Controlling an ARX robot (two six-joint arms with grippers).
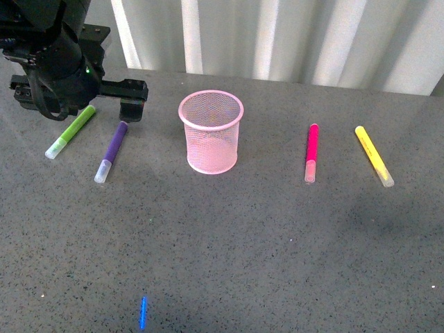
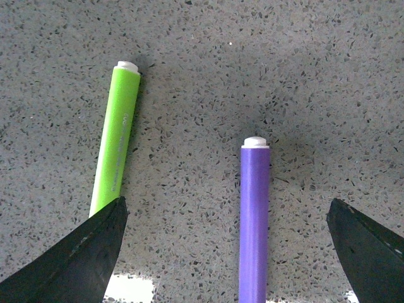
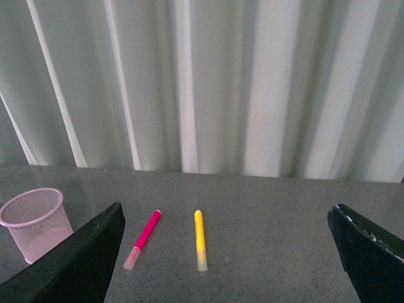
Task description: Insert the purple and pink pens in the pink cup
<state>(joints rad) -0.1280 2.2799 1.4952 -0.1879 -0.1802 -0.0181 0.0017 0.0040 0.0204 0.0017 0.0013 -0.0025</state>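
Gaping wide, empty, left fingers (image 2: pixel 82 259) flank the slim dark-purple marker pen (image 2: pixel 254 221) at nine o'clock of the pale-pink wire-mesh cup (image 1: pixel 211 149); right fingers (image 3: pixel 76 259) likewise gape empty.

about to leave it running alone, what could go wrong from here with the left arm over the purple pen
The open left gripper is lined up over the purple pen, but the green pen lies just at its edge; closing could drag or catch it too.
The pink cup stands free; a pen pushed in at a slant might tip it.
The yellow pen lies beside the pink pen, an easy mix-up.
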